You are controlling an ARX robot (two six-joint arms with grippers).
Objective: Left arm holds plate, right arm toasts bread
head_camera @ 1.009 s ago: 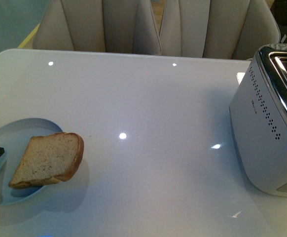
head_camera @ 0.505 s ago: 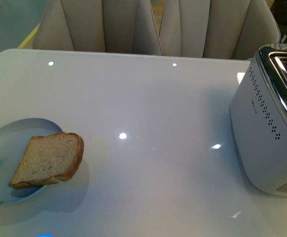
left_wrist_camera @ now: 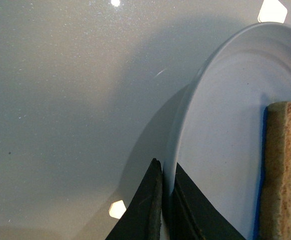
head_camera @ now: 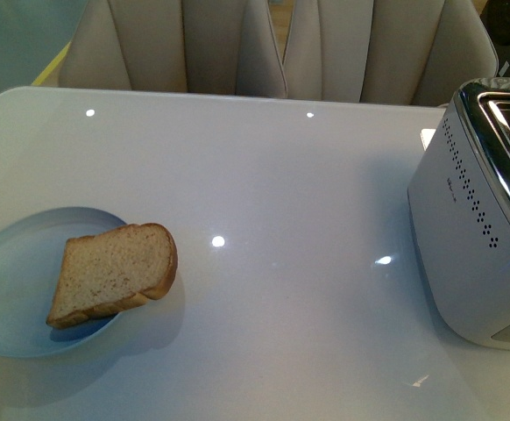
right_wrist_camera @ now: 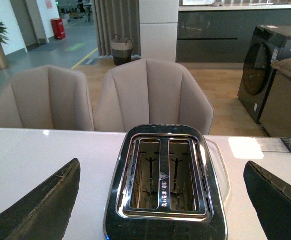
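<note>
Pinching the raised rim of the plate (left_wrist_camera: 220,125) tight in the left gripper (left_wrist_camera: 166,172), with only two black pointed fingertips (left_wrist_camera: 148,200) showing, one on each side of the rim. Peeking into the front view as just a tiny dark speck at the picture's edge. Carrying the bread (head_camera: 113,274) on that smooth, round, pale blue plate: brown, crumbly, one corner poking out over the rim and above the glossy white table (head_camera: 281,193). Spreading the right gripper (right_wrist_camera: 161,165) wide, gripping nothing, its worn black fingers (right_wrist_camera: 45,205) being cut off by the picture. Facing the shiny silver toaster (right_wrist_camera: 163,220) and its two slots (right_wrist_camera: 148,172).
</note>
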